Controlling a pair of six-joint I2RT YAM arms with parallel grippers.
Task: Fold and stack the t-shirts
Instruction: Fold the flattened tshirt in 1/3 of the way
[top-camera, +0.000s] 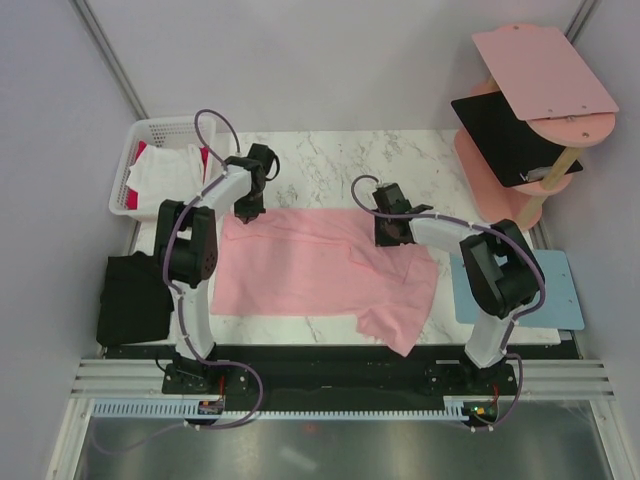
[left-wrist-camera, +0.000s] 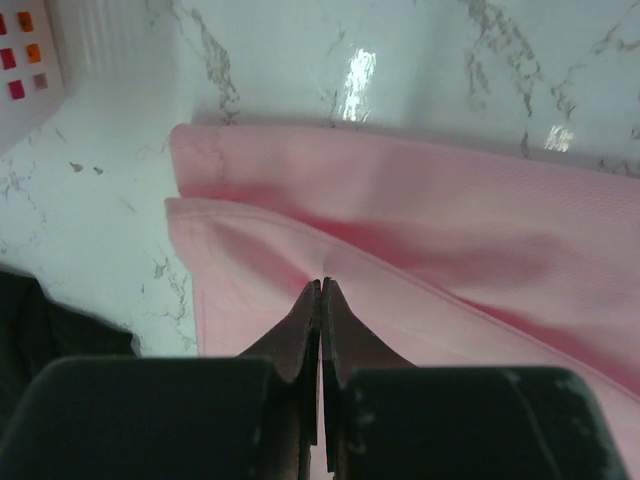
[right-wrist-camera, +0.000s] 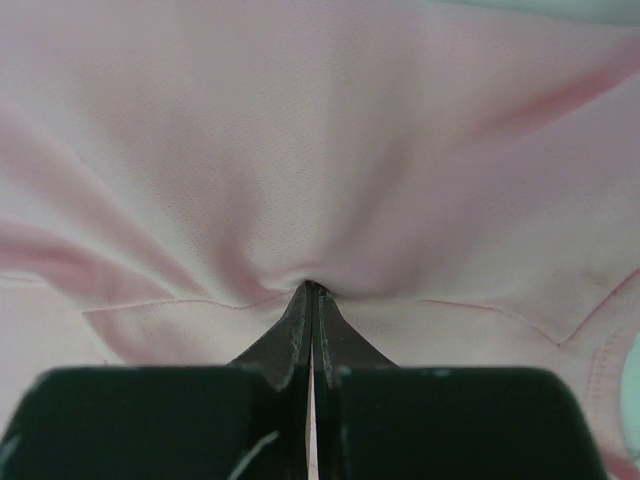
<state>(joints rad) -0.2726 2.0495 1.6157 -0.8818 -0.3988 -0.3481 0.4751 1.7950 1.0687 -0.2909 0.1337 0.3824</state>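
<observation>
Pinching pink t-shirt along its upper edge: left fingers clamped near upper-left corner, right fingers clamped on bunched cloth upper-centre. Shirt flat on bench, long axis left-right; body lies below both grips, so fold likely comes toward bottom of frame.

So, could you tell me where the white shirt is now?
Top view: the white shirt lies in the basket at the far left corner of the table, beside a red shirt.

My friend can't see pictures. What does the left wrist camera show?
The left fingers pinch shut on the hem of a light pink t-shirt lying on a white marble table. Black cloth peeks in at the lower left.
</observation>
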